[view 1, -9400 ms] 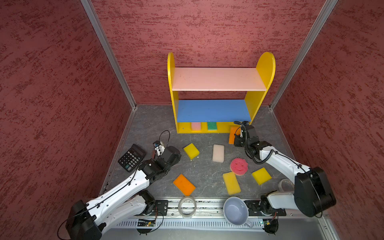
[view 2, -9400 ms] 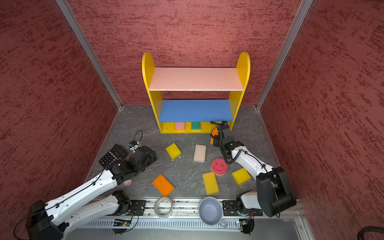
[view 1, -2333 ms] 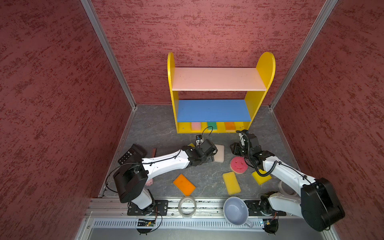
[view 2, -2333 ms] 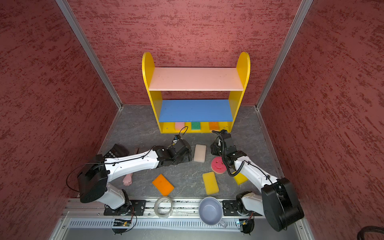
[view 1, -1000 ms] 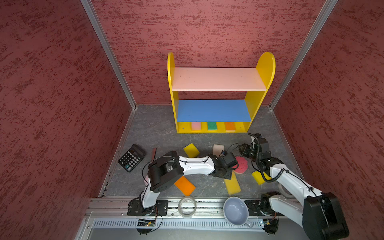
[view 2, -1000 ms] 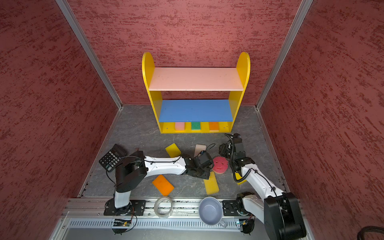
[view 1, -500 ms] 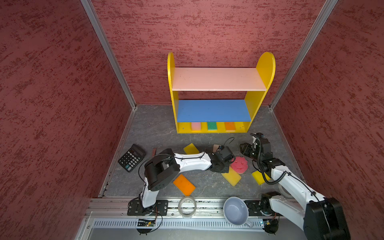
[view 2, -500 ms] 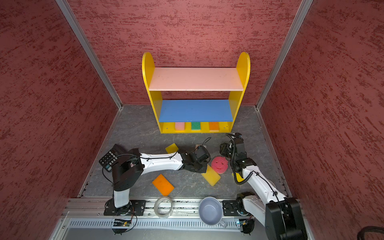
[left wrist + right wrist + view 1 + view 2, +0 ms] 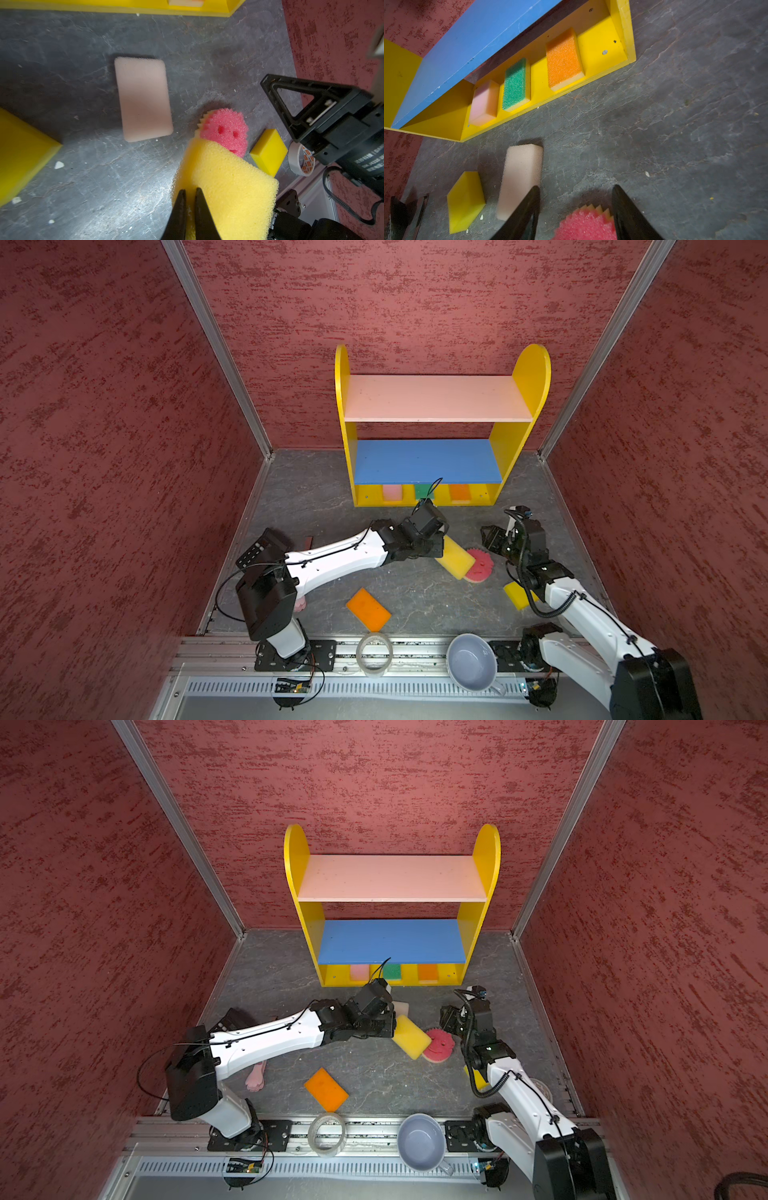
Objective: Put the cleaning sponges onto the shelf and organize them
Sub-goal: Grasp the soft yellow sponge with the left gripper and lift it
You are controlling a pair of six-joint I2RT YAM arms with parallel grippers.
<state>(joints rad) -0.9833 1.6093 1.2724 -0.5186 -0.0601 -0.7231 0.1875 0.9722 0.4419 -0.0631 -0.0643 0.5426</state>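
The shelf [image 9: 596, 47] is sitting in the upper left of the frame. A pink sponge [image 9: 483, 102], a green sponge [image 9: 516, 84] and an orange sponge [image 9: 563, 60] are lying in a row on its yellow bottom board. Lower down, a white sponge [image 9: 520, 180] and a yellow sponge [image 9: 466, 200] are lying on the grey floor [image 9: 675, 124]. At the bottom edge, the right gripper [image 9: 576, 187] is holding its black fingers [image 9: 529, 212] apart, with the round red sponge [image 9: 586, 225] showing between them.

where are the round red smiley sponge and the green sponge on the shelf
round red smiley foam sponge [image 9: 225, 130]: left wrist view, its face
green rectangular foam sponge [image 9: 515, 83]: right wrist view, its top
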